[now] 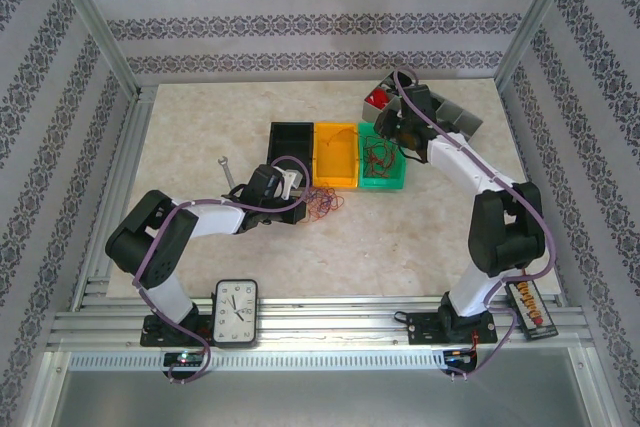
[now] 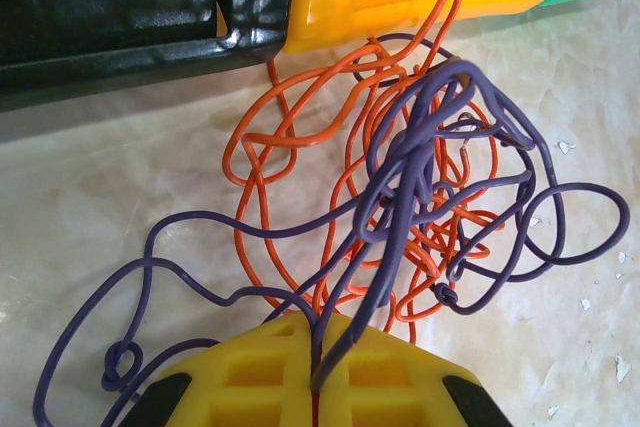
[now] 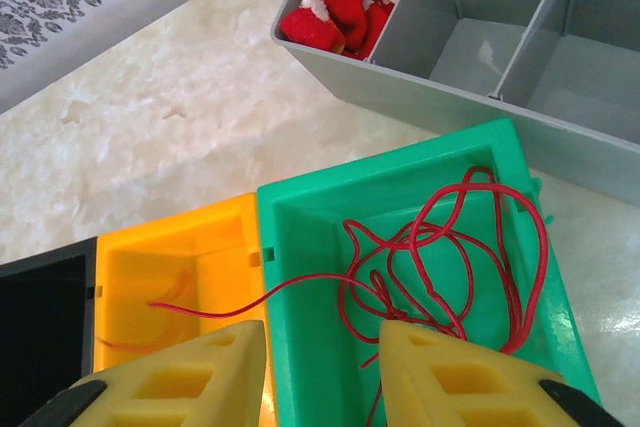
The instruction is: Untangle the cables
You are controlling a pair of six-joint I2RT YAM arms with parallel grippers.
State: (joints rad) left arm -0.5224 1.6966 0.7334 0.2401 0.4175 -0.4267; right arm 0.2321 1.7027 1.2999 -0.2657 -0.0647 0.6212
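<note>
I find the cables [image 2: 410,177] light, limp and snag-prone, best pinched at a free end; left gripper [image 2: 318,337] clamps a blue strand [image 2: 385,267], right gripper [image 3: 322,357] gapes empty.

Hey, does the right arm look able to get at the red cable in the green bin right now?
Probably yes. The right arm's fingers stand open just above the green bin, and the red cable lies loose inside with nothing on top. One strand trails into the yellow bin.
</note>
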